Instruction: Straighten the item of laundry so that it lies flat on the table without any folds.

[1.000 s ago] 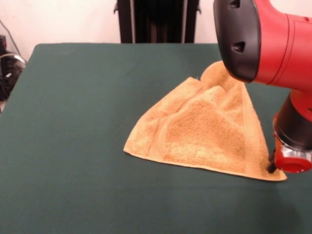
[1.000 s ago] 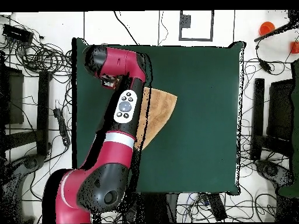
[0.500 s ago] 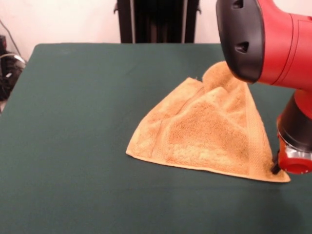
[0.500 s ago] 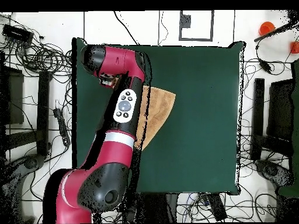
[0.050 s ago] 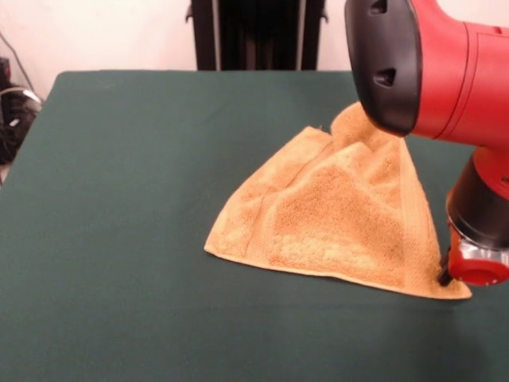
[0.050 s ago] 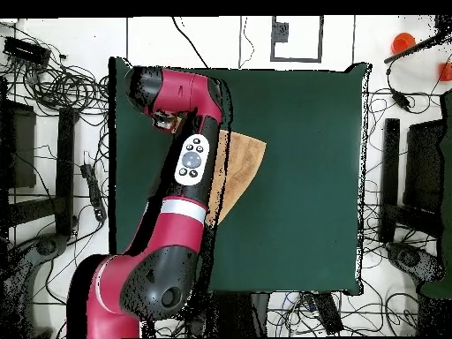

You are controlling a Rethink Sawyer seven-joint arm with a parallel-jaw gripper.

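Note:
The item of laundry (image 5: 334,223) is a golden tan towel folded into a rough triangle on the dark green table (image 5: 119,199), with a bunched hump at its far tip. My gripper (image 5: 445,277) is low at the towel's near right corner, right against the cloth, mostly hidden behind the red and black wrist. I cannot see its state. From above, the towel (image 6: 243,163) sticks out to the right of the arm, which covers its other part, and the gripper (image 6: 169,120) sits near the table's (image 6: 300,221) upper left.
A black stand (image 5: 254,36) rises behind the table's far edge. In the overhead view the red arm (image 6: 190,168) crosses the table's left side, cables and dark equipment (image 6: 53,79) ring the table, and an orange object (image 6: 403,41) lies off the top right corner.
The arm's big housing has shifted slightly left since half a second ago. The towel has barely moved, and its near right corner stays at the gripper.

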